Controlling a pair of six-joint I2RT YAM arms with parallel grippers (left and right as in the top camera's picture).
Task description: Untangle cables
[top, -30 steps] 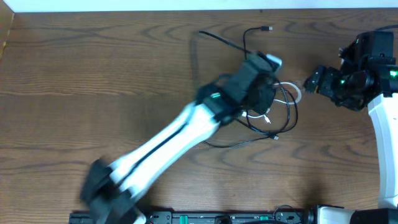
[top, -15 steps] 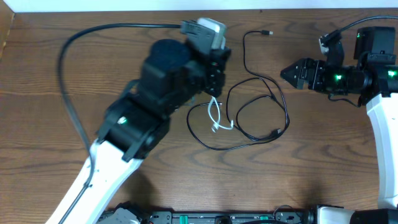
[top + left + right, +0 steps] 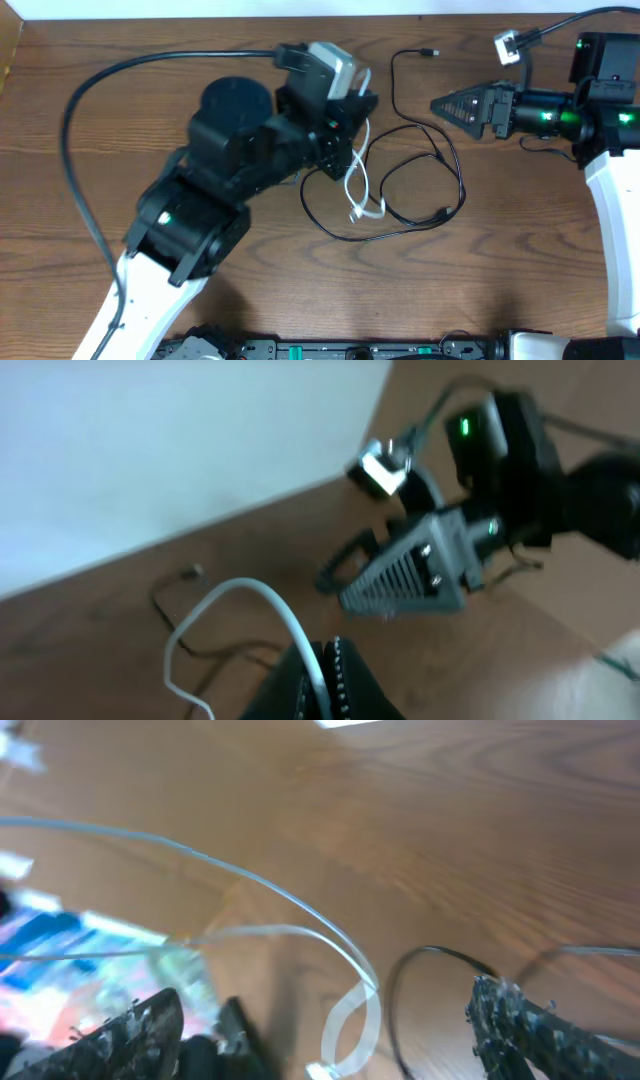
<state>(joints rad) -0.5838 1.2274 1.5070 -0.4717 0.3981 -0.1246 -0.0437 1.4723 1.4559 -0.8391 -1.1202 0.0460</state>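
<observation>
My left gripper [image 3: 348, 150] is raised above the table and shut on the white cable [image 3: 361, 180], which hangs down in a loop with its plug end near the black cable. In the left wrist view the white cable [image 3: 235, 592] runs up out of the closed jaws [image 3: 323, 672]. The black cable [image 3: 461, 188] lies on the wood in wide loops, with one plug end at the back [image 3: 430, 50]. My right gripper [image 3: 447, 105] is open and empty, pointing left just right of the loops. Its wrist view shows the white cable [image 3: 352, 1010] and black cable [image 3: 398, 982] between its spread fingers [image 3: 330, 1045].
The wooden table [image 3: 520, 260] ends at a white wall along the back. The thick black wire [image 3: 88, 85] of my left arm arcs over the left side. A small camera sits on my right wrist, at the end of its wire.
My left arm has risen from the cable pile and drawn back to the left with the white cable, which now hangs from it. My right gripper has moved left toward the loops.
</observation>
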